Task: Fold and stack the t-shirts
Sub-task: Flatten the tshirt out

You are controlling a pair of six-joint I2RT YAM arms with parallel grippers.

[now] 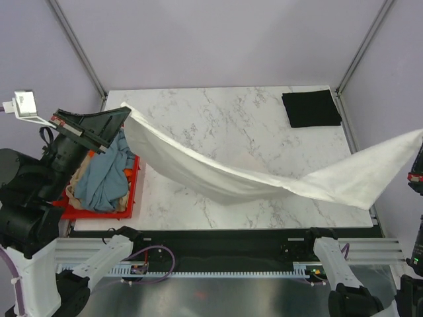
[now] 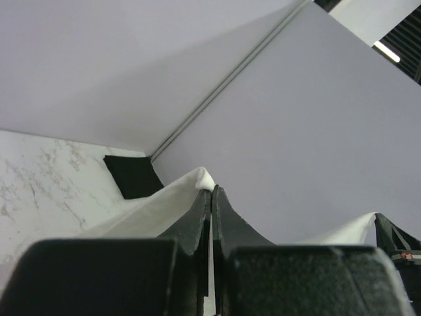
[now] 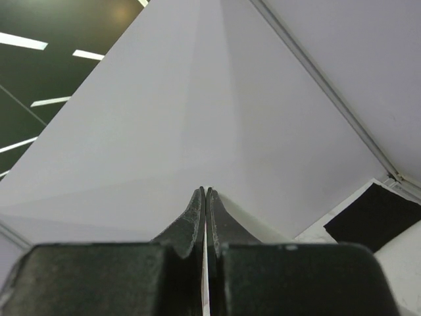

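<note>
Nearest the overhead camera, a silver aluminium rail runs across the front edge, with both arm bases bolted to it.

At far left, a red plastic crate sits on the white marble-patterned tabletop. It holds a crumpled grey-blue cloth t-shirt with a bit of tan cloth showing beneath it. Above the crate hangs the left gripper, its black fingers pressed together on one corner of a cream-white cloth t-shirt. The left wrist view shows that pinch close up, a tuft of white cloth poking out at the fingertips.

From that corner the cream-white t-shirt stretches across the whole table. It sags in a long curve towards the front middle of the marble, and I cannot tell whether its lowest fold touches the top. It then rises to the right edge of the overhead view. There the right gripper has its fingers closed tight, and a thin sliver of white cloth shows between them. The left wrist view shows the far corner of the shirt peaking at that gripper.

In the far right corner of the table lies a black cloth t-shirt, folded into a flat rectangle, well apart from the white one.

Pale lilac-grey wall panels enclose the table, joined by slanted metal struts at the back corners. The right wrist view shows a dark ceiling with strip lights beyond the panel.
</note>
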